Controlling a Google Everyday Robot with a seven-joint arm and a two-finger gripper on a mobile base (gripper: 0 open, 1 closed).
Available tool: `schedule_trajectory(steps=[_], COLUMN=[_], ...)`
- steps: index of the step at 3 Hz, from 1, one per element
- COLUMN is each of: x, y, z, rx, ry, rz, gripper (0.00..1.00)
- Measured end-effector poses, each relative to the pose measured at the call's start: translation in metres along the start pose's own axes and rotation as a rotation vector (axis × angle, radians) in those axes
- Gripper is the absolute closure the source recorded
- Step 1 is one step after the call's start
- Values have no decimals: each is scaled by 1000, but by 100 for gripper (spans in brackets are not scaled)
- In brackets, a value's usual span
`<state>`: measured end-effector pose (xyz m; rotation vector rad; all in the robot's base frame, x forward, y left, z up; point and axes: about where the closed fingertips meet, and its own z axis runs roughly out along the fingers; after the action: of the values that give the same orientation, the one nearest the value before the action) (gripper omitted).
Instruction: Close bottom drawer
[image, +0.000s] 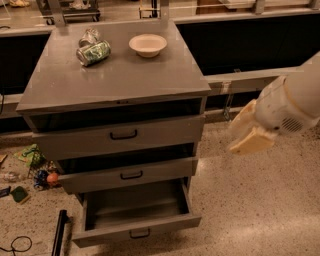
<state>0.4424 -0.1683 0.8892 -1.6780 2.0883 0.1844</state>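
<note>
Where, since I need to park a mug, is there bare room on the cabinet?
The top's whole front half, before the can and bowl, is bare; its back edge is crowded. The open bottom drawer also shows bare floor. The gripper hangs right of the cabinet, clear of both.
</note>
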Motion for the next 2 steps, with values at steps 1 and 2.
schedule_trajectory(steps=[1,2], x=[-12,-18], y=[20,38], z=[72,162], rx=[-46,-89], ry=[-118,-187], rz=[-51,-136], gripper=[79,100])
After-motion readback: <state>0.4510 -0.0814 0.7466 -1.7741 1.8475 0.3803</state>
